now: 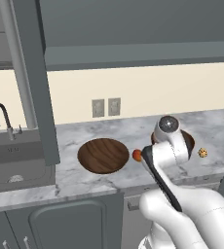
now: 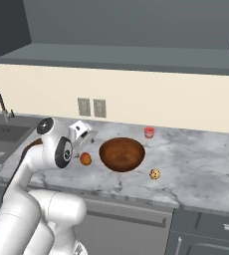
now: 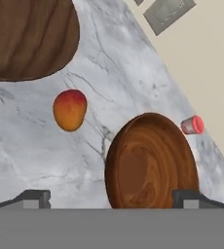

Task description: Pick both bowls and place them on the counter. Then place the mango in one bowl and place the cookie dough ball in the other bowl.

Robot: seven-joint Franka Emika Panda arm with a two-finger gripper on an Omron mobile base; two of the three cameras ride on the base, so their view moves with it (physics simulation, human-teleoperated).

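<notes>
Stretching from the sink end out past the 3 o'clock side of the base views, the counter (image 2: pixel 201 164) already carried both bowls, but the placing step looked unfinished and the reddish bowl appeared to be the step in hand. The wide dark bowl (image 1: pixel 103 155) lay flat near the sink; the deeper reddish bowl (image 2: pixel 122 154) stood upright well apart from it. The pincer (image 3: pixel 112 197) hovered above the stone with its jaws spread wide and nothing between them, its tips framing the reddish bowl in the hand view. The mango (image 3: pixel 69 110) lay between the two bowls, touching neither, at about 10 o'clock from the pincer. A small red cup (image 2: pixel 149 132) sat at 1 o'clock of the reddish bowl, close to the wall. The cookie dough ball (image 2: pixel 155 174) rested at 5 o'clock of that bowl, near the front edge. The next move probably called for shifting over the reddish bowl and descending; bare stone around it gave room, though the mango was near
</notes>
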